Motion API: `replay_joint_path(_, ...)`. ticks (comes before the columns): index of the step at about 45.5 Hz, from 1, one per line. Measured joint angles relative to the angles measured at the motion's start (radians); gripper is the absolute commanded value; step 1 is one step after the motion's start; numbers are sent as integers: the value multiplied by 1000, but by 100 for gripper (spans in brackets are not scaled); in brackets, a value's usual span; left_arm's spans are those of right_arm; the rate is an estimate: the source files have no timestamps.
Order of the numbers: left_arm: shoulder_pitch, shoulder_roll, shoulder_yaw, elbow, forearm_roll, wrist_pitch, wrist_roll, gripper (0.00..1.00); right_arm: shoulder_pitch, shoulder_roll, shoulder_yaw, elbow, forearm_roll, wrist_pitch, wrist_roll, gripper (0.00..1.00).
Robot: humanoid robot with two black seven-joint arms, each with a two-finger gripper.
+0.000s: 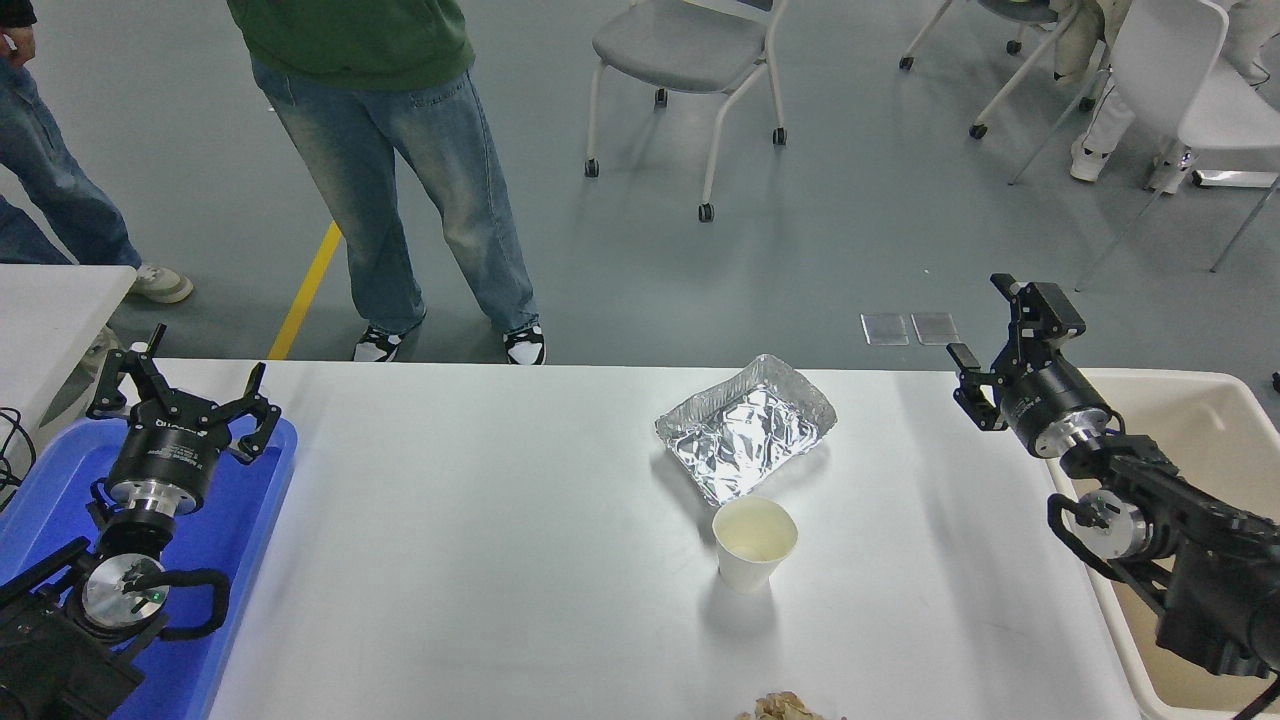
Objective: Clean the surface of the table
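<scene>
The white table surface (480, 540) fills the lower picture. On it lie a crumpled foil tray (745, 428) and, just in front of it, an upright white paper cup (754, 544). A scrap of brownish crumpled paper (785, 707) peeks in at the bottom edge. My right gripper (985, 335) hangs open and empty above the table's far right corner, well right of the foil tray. My left gripper (180, 385) is parked open over the blue tray at the lower left.
A blue tray (235, 540) sits at the table's left end and a beige bin (1215, 440) at its right end. A smaller white table corner (50, 310) is at far left. Two people's legs (420, 190) stand beyond the far edge, with chairs (690, 60) behind.
</scene>
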Motion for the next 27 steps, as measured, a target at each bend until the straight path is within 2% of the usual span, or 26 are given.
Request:
replay_joint_path(16, 0, 0, 0, 0, 0, 0, -1, 100, 2, -93, -20, 135, -102, 2, 5, 99)
replay_joint_path(27, 0, 0, 0, 0, 0, 0, -1, 100, 0, -182, -38, 288, -288, -4, 7, 99)
